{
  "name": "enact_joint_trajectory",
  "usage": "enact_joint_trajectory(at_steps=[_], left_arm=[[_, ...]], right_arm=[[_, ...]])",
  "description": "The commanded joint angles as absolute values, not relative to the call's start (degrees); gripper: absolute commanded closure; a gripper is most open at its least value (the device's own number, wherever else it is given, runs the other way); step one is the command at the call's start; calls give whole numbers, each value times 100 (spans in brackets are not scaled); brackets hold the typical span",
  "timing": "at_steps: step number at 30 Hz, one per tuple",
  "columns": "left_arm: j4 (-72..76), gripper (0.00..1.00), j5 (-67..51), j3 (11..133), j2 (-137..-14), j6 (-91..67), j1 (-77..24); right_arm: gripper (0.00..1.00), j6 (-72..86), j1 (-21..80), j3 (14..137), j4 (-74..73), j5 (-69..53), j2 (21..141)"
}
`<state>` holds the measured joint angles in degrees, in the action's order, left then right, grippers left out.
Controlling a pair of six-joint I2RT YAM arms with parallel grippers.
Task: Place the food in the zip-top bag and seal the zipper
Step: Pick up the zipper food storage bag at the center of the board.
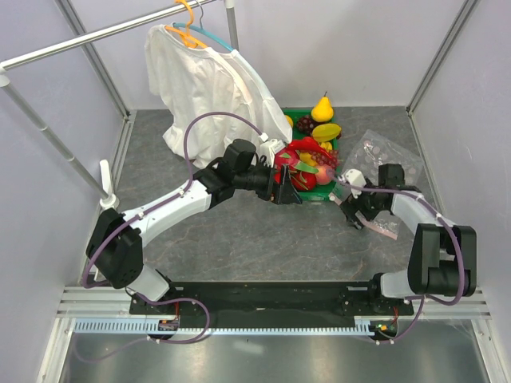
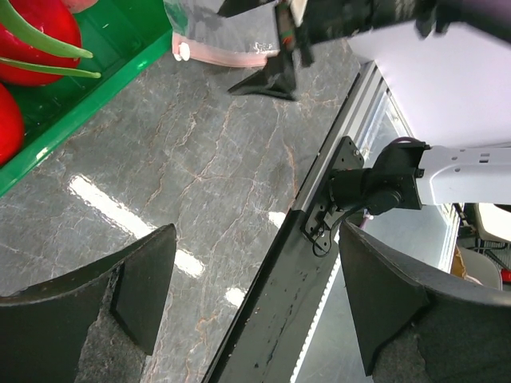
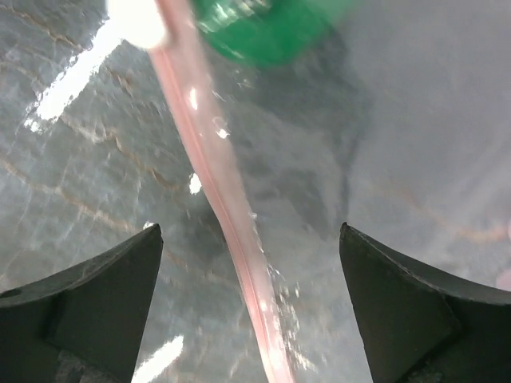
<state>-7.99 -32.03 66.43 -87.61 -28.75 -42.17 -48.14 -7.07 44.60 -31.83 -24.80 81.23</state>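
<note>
1. The left gripper (image 2: 255, 247) is spread wide with nothing between its fingers, above the grey table (image 2: 200, 175).
2. The dragon fruit (image 2: 32, 36) lies in the green tray (image 2: 120, 48), ahead of this gripper and to its left, untouched.
3. The right gripper (image 3: 249, 235) is also spread and grips nothing.
4. The zipper (image 3: 211, 159) runs beneath it, passing between its two fingers.
5. The bag (image 1: 382, 152) lies on the table beyond the right gripper, beside the tray; the banana (image 1: 326, 132) is in the tray.
</note>
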Motion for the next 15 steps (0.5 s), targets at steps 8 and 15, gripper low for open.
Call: enact_joint_trajectory(at_steps=[8,15], left_arm=[[-527,11,-3138,6697,-8771,-2883,-4192],[-519,11,-3243,6724,-8815,-2935,-4122]], right_arm=[[3,-4421,-167,3665,-738,-1240,8446],[62,-4482,-193,4235,-1728,-1493,9533]])
